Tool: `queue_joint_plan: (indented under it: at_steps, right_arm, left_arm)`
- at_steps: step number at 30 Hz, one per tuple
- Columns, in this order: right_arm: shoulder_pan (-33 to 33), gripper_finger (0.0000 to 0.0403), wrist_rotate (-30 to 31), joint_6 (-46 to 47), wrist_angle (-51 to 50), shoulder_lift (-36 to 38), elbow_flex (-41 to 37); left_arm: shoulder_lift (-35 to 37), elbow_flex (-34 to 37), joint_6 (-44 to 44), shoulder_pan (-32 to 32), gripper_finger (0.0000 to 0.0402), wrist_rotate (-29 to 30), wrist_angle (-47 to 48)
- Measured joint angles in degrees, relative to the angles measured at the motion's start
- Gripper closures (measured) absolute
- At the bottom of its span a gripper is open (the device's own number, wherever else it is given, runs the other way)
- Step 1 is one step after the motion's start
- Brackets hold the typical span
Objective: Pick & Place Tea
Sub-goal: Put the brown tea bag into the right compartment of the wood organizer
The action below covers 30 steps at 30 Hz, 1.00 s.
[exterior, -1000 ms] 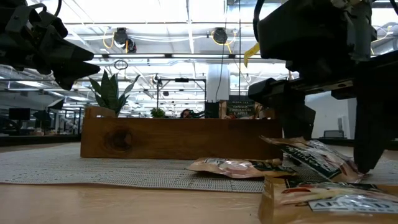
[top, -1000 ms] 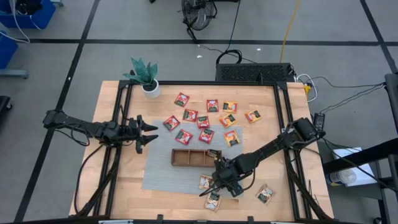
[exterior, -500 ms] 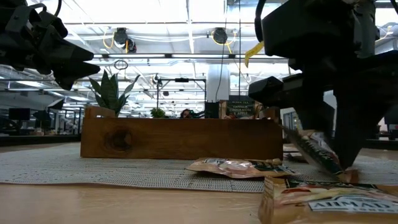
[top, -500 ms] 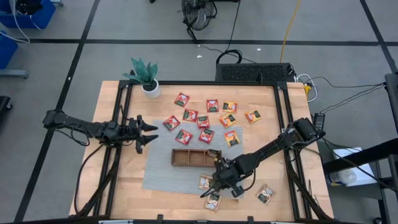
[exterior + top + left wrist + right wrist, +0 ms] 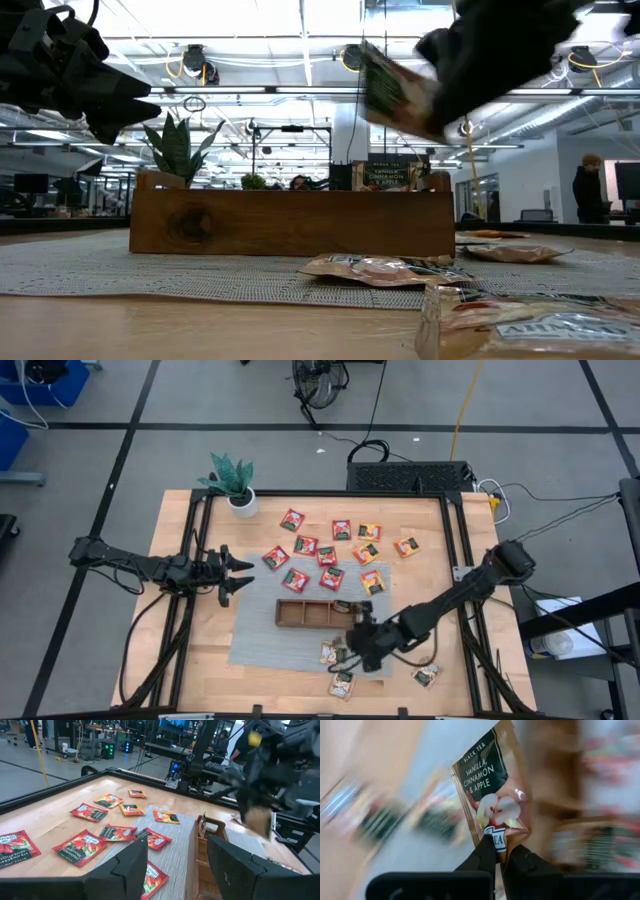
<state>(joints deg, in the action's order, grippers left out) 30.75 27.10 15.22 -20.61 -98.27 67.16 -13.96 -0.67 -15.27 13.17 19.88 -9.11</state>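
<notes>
The left gripper [image 5: 238, 573] just hangs over the left side of the table [image 5: 200, 660] with its fingers spread and nothing in them, parked near the red tea sachets [image 5: 305, 558] scattered behind the wooden tray [image 5: 313, 613]. Over to the right, the right gripper [image 5: 500, 854] has its fingers pinched tight on one edge of a vanilla, cinnamon & apple sachet [image 5: 492, 795], which is up in the air just in front of the tray's right end. My take on doing this bit well: keep that pinch firm since it's only got an edge, bring the sachet squarely over one compartment, and let go low so it doesn't flutter out. A few more sachets [image 5: 342, 682] lie on the wood and the grey mat [image 5: 255, 635] nearby. There's a potted plant [image 5: 234, 482] in the back corner, and the room behind looks like an open workshop with ceiling lights.
</notes>
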Motion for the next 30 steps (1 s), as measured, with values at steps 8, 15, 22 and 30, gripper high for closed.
queue_joint_plan:
  at_steps: [8, 15, 22, 30]
  right_arm:
    - [-1.67, 0.0402, 17.57, 0.34, 39.23, -2.3, -16.84]
    - [-2.63, 0.0402, 18.03, -2.15, 44.92, -4.01, -19.18]
    - [-2.54, 0.0402, 17.84, -2.92, 40.39, -3.99, -19.2]
    - [-2.54, 0.0376, 16.61, -6.89, 39.83, -3.92, -19.11]
  left_arm:
    - [-0.02, 0.02, 0.0, 0.0, 0.0197, 0.0, -0.93]
    - [0.07, 0.02, 0.0, -0.01, 0.0197, -0.02, -1.49]
    - [0.09, 0.02, 0.0, 0.0, 0.0197, -0.02, -1.5]
    - [0.09, 0.02, 0.0, 0.0, 0.0197, -0.02, -1.5]
